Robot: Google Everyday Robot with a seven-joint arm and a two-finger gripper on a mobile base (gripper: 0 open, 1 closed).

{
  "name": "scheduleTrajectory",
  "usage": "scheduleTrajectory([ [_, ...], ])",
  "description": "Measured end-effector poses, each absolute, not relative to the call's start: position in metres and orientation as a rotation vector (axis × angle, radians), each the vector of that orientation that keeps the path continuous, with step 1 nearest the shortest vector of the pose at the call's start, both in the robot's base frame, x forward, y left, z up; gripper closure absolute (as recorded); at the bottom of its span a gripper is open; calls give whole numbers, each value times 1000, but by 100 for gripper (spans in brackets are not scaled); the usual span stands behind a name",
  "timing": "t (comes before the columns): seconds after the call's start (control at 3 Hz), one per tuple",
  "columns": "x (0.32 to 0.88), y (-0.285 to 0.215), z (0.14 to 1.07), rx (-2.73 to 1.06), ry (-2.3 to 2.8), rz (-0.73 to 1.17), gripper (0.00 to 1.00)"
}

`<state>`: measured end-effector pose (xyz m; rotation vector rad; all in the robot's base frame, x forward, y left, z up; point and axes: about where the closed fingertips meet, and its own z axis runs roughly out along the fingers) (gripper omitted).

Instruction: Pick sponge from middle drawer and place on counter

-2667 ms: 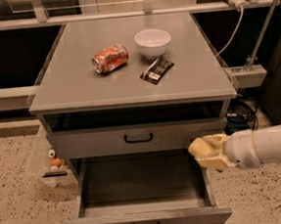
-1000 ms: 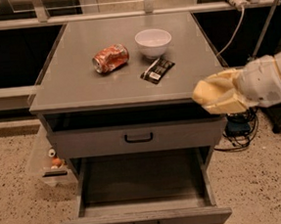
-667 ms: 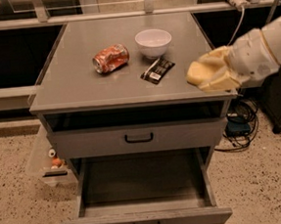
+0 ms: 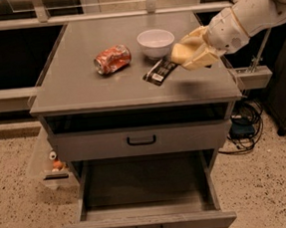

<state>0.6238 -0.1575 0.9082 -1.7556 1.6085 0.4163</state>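
My gripper (image 4: 192,54) hangs just above the right part of the counter (image 4: 81,89), right of the black snack wrapper. It is shut on the sponge (image 4: 184,56), a pale yellow-tan pad that blends with the gripper's own tan fingers, so its outline is hard to separate. The white arm reaches in from the upper right. The middle drawer (image 4: 148,226), the lowest grey one, is pulled fully out, and its tray shows nothing inside.
On the counter are a crushed red can (image 4: 112,58), a white bowl (image 4: 156,42) and the black wrapper (image 4: 159,70). The handled drawer front (image 4: 141,140) above is shut. Cables (image 4: 244,122) lie on the floor at the right, and a small clear bin (image 4: 51,164) stands at the left.
My gripper rose from beside the open drawer with the sponge, came up past the counter's right edge and moved left and back over the counter, toward the wrapper.
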Motion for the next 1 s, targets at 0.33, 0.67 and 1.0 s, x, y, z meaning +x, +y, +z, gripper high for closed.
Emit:
scheduleTrajectory([
  [0.33,653,-152,889,-1722,1587,476,100],
  [0.67,664,-155,858,-1660,1606,548,100],
  [1.0,664,-155,855,-1658,1608,554,82],
])
